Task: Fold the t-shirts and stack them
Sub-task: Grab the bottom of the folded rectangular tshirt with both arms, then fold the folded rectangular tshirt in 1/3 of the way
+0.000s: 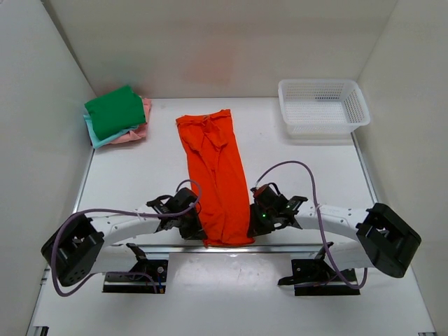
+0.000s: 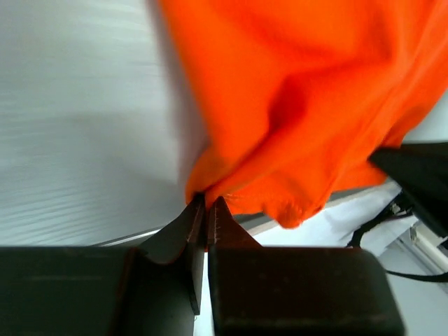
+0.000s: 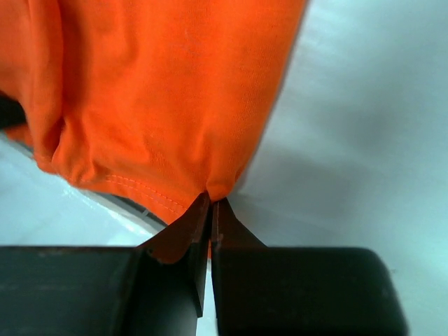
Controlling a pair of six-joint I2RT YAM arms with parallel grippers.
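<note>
Far left on the desk (image 1: 140,175) lies a folded green, pink and teal cloth t-shirt stack (image 1: 115,113). My left gripper (image 2: 207,204) clamps the bright orange cloth t-shirt (image 1: 213,168), mid-desk, by its near-left corner; my right gripper (image 3: 211,201) clamps the near-right corner.

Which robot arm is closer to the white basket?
Right. The right arm is on the basket's side of the orange t-shirt; the left arm is across it.
</note>
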